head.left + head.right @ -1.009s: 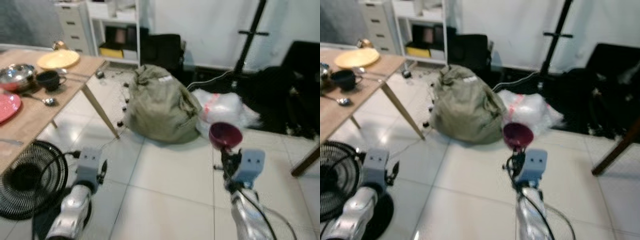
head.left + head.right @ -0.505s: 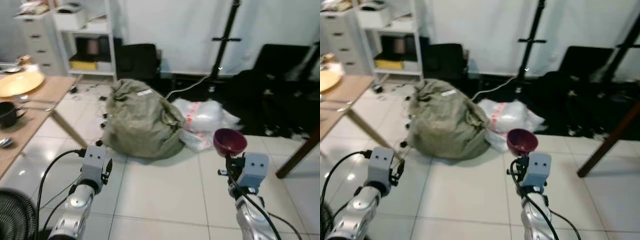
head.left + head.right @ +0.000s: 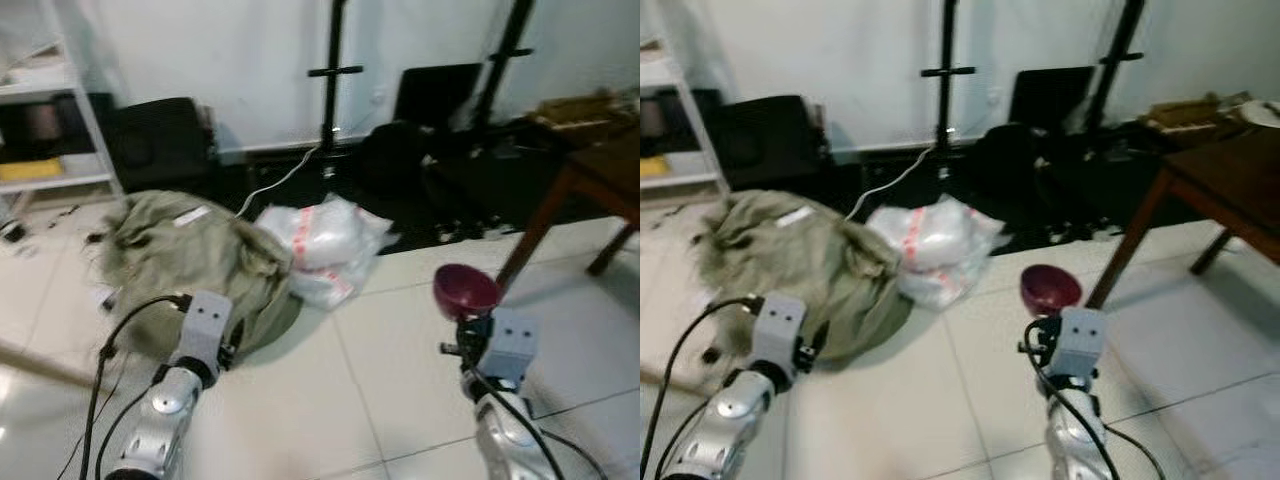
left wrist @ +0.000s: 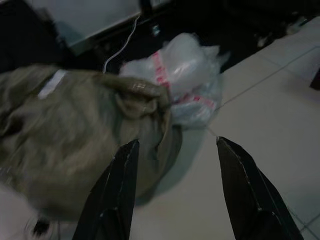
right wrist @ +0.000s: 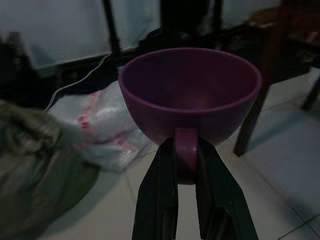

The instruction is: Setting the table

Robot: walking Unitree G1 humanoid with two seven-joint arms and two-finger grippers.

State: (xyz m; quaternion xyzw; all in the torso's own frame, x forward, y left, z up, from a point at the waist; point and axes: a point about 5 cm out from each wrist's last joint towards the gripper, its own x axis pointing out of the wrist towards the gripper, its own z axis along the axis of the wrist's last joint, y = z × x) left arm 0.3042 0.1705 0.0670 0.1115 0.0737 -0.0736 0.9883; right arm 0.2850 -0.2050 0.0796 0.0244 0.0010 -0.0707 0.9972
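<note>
Right wrist view shows the right gripper (image 5: 186, 165) with its two black fingers (image 5: 160, 195) pressed on the handle of a purple cup (image 5: 190, 92), one finger on each side. The cup is upright, its mouth facing up, and it is held in the air above the white tile floor (image 3: 380, 380), in front of the robot on its right side.

The left gripper (image 4: 175, 192) has its fingers spread apart and holds nothing. It hangs over the floor near a big olive green bag (image 3: 185, 260). Just beside this bag lies a white plastic bag (image 3: 320, 245) with red print. A dark wooden desk (image 3: 1230, 185) stands at the right, well apart from the cup. Two black stands (image 3: 333, 75) rise by the white wall.
</note>
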